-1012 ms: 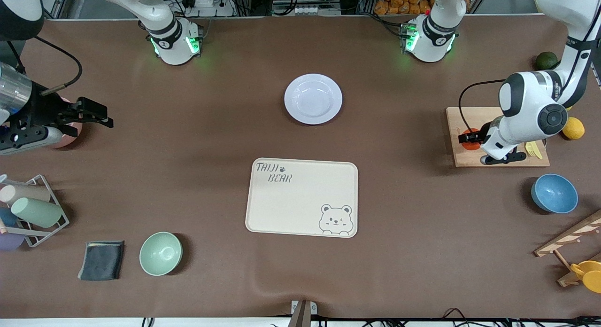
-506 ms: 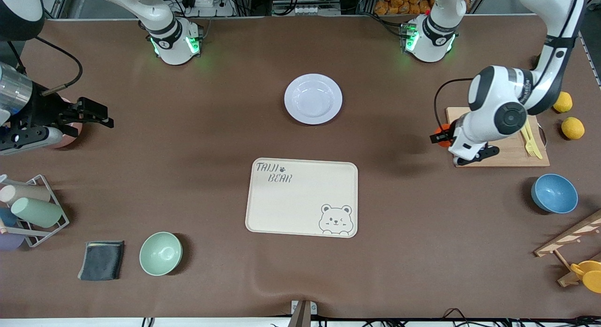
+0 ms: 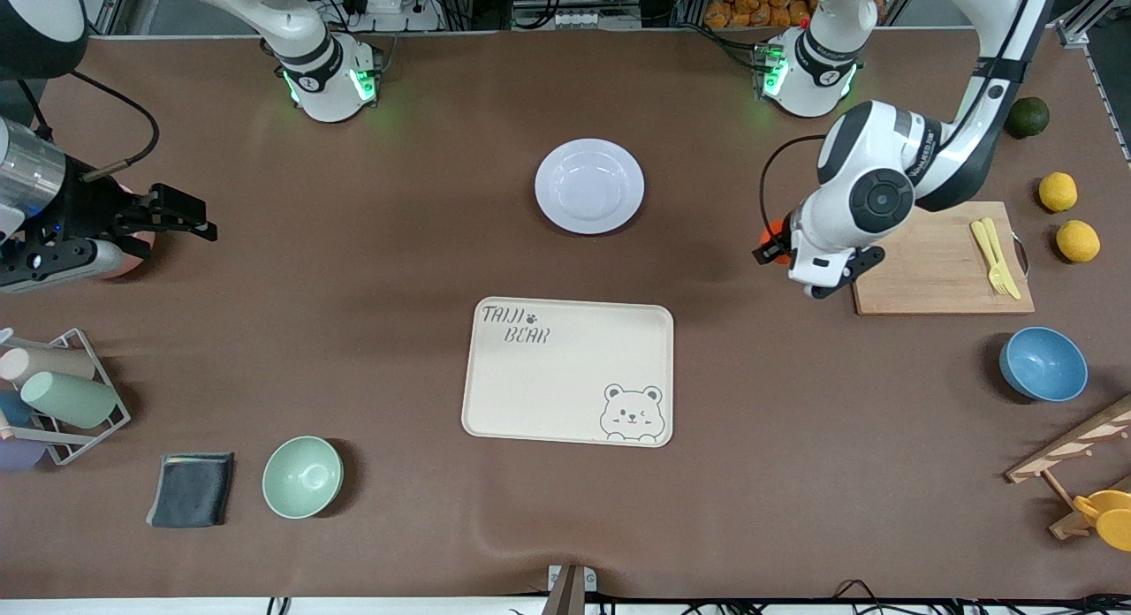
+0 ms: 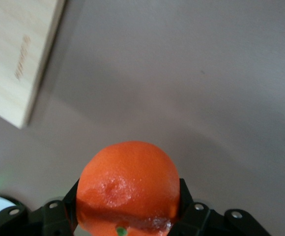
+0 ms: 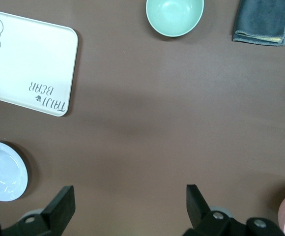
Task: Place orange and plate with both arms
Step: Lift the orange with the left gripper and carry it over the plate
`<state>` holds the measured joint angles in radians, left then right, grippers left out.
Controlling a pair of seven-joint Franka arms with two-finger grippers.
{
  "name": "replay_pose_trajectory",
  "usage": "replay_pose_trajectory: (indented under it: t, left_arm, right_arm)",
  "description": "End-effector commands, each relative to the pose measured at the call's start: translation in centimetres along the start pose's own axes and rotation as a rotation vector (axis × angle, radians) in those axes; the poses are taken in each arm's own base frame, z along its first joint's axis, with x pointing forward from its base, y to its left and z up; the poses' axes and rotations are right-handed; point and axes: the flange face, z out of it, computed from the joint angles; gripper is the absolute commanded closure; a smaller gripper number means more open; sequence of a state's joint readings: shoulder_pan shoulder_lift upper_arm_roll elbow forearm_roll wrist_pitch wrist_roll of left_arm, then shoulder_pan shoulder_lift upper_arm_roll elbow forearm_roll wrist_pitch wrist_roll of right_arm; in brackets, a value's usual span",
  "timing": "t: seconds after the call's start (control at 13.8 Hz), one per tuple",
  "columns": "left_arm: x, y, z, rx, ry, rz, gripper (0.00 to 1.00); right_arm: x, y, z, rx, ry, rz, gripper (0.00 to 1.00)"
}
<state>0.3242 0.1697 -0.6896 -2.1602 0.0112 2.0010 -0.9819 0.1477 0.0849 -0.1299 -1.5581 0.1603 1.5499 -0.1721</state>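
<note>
Left gripper point(image 3: 770, 246) clamps the orange point(image 4: 128, 184) over bare table (right gripper point(image 5: 128, 201) waits, fingers spread, holding nothing)

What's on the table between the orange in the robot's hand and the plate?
Nothing. In the front view, only bare brown table lies between the orange held in the left hand and the plate.
</note>
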Motion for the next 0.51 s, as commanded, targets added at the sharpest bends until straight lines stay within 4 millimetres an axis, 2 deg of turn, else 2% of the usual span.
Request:
replay_pose_trajectory:
  t: [0.0, 0.29, 0.43]
  left_arm:
    - [-2.6, 1.9, -1.6, -0.022, -0.027, -0.099, 0.90]
    - [-5.3, 4.3, -2.9, -0.067, -0.076, -0.198, 0.90]
    - [-7.5, 5.7, -3.1, -0.065, -0.073, -0.222, 0.90]
  right_arm:
    - [0.2, -0.2, -0.2, 0.014, 0.005, -0.014, 0.00]
    - [0.2, -0.2, -0.1, 0.015, 0.004, -0.012, 0.00]
    - [0.2, -0.2, -0.1, 0.015, 0.004, -0.013, 0.00]
